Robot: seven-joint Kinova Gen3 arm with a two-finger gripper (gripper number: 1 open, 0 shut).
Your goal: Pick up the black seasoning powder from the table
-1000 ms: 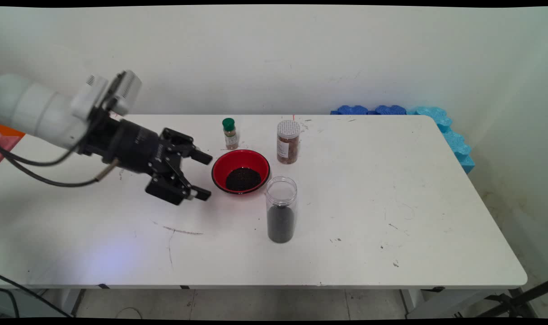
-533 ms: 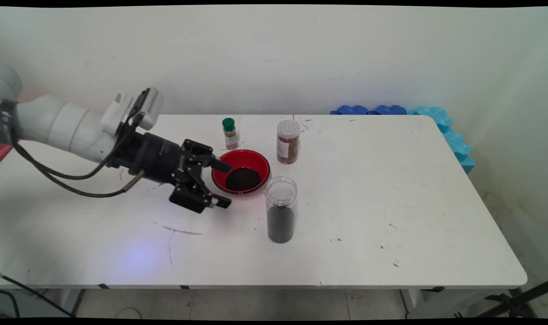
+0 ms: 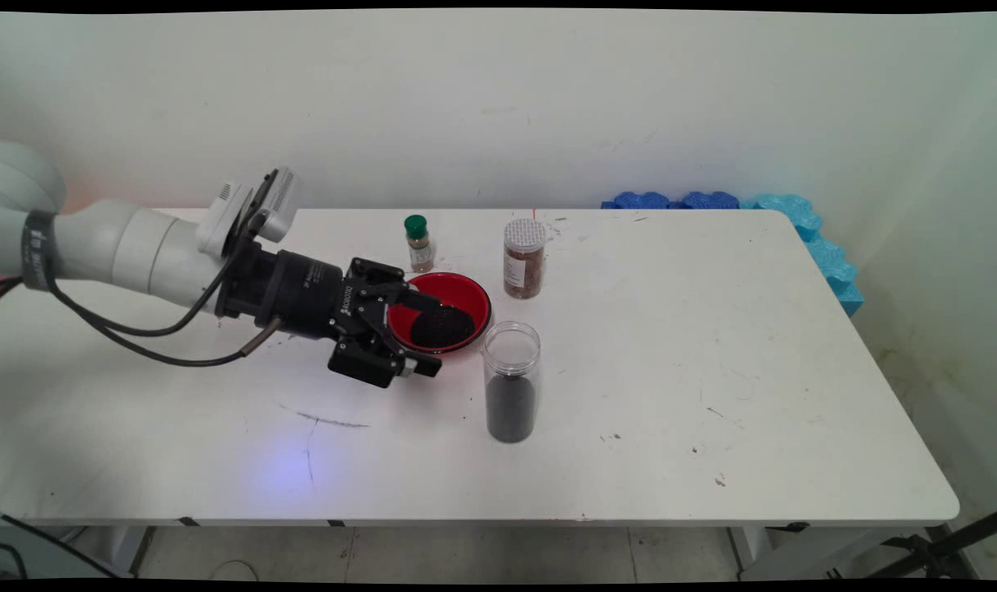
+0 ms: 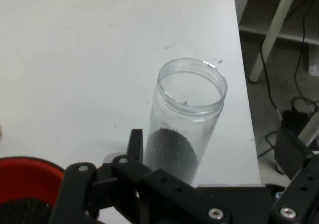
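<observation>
The black two-finger claw (image 3: pixel 431 335) is hovering wide open beside the round red plastic bowl — light, stiff, probably slippery — holding nothing.

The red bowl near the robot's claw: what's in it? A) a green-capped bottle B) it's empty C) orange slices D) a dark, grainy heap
D: the red bowl holds a patch of dark granules at its bottom, much like the dark fill in the lower part of the clear open jar standing just in front of it; the green-capped bottle stands on the table behind the bowl, not in it.
</observation>
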